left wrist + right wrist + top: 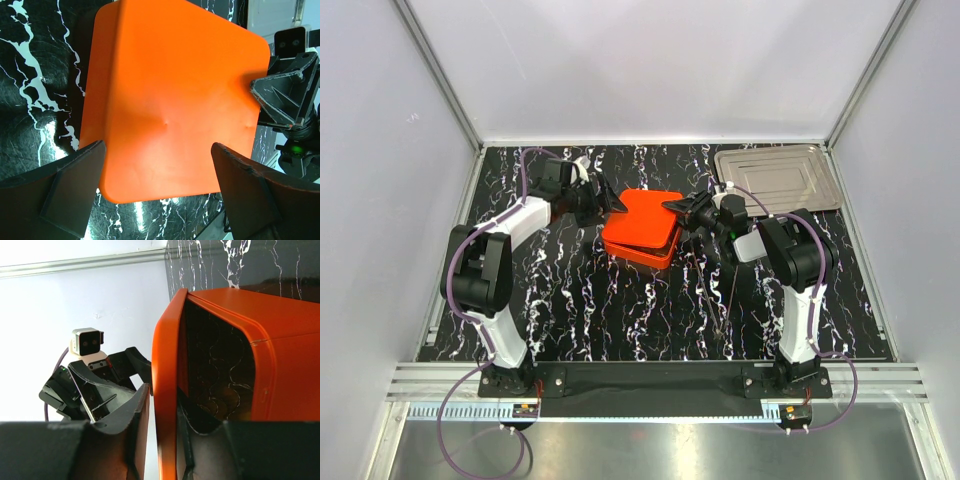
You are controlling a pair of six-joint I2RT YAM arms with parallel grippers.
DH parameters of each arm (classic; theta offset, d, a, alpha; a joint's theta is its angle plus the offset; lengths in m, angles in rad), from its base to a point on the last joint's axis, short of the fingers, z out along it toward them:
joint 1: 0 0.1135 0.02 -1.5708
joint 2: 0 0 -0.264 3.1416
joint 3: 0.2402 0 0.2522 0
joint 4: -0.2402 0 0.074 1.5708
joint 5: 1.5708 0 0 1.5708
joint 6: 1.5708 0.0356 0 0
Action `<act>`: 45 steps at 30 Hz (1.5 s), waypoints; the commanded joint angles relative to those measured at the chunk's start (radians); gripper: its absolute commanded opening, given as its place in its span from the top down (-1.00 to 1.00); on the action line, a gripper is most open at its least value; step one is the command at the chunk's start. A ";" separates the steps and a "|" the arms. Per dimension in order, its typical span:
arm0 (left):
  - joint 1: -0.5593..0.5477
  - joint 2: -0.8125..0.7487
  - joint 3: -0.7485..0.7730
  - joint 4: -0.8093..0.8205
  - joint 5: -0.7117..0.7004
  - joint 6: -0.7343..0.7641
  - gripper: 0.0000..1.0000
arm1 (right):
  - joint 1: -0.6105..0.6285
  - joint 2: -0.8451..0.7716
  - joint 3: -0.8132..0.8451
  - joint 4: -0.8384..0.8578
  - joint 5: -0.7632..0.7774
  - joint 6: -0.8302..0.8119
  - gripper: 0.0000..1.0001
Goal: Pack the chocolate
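Left to right. Left hand [157,146]: jaws spread wide and holding nothing, one finger on each side of the lid's left-hand end. This placement probably lets it steady or square the lid if it slips.

Centre: orange box [655,258] on the black marbled table [620,310], between the two arms and nearer the far edge than the near one. Its orange lid [642,222] sits over it slightly askew, not seated flush.

The chocolate [222,400] shows only in the right wrist view. It appears as a few dim, rounded tan shapes in the dark gap under the raised lid, so it seems to be packed inside the box.

Right hand [161,412]: jaws drawn narrow, with the lid's right-hand rim between the fingers. Whether they pinch the rim or stand just clear cannot be told. Taking the thin rim edge-on suits guiding the lid down over the box.

Far right corner of the table: silver tray [775,178], close beside the right hand, well apart from the left one.

Judgement: the remaining step is closing the lid.
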 commanded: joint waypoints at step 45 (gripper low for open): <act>-0.015 -0.003 -0.001 0.025 -0.004 0.011 -0.87 | -0.136 -0.126 -0.106 -0.108 -0.015 -0.055 0.24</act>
